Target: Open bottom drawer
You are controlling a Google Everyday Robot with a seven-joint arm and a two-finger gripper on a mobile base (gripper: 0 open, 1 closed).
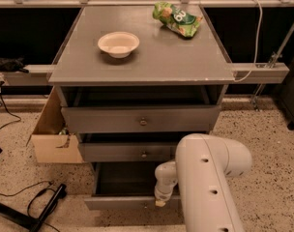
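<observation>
The bottom drawer (119, 203) of the grey cabinet stands pulled out, and its dark interior (125, 178) shows behind the low front. Its knob is hidden. My gripper (159, 202) hangs from the white arm (207, 178) just right of the middle of that drawer's front edge, right against it. The arm's bulk hides the drawer's right side.
The middle drawer (130, 152) and top drawer (139, 120) each stand slightly out, with round knobs. On the cabinet top rest a white bowl (118, 43) and a green snack bag (177, 17). An open cardboard box (52, 134) sits left of the cabinet. Black cables (38, 204) lie on the floor.
</observation>
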